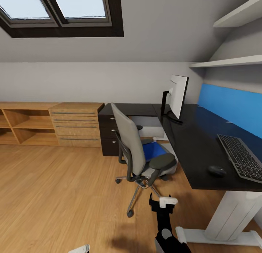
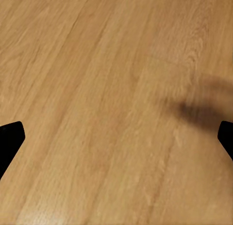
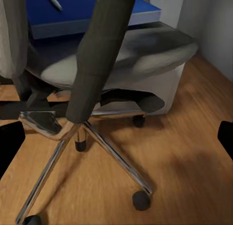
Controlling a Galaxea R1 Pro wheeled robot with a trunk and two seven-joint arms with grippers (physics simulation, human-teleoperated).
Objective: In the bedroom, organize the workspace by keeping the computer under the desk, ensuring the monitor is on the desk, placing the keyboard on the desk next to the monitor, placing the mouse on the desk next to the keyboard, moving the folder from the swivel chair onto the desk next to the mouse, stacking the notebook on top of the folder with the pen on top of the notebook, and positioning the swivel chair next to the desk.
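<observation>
The grey swivel chair stands on the wooden floor in front of the black desk, its back turned to me. On its seat lies the blue folder, and the pale pen rests on the folder. On the desk top are the monitor, the keyboard and the black mouse. A light grey box, likely the computer, stands behind the chair under the desk. My right gripper hangs open just short of the chair's chrome base. My left gripper is open over bare floor. I cannot make out the notebook.
Low wooden shelving and a wooden drawer unit line the far wall, beside the desk's black drawers. The white desk pedestal stands close on my right. A skylight and wall shelves are above. Open floor stretches to the left.
</observation>
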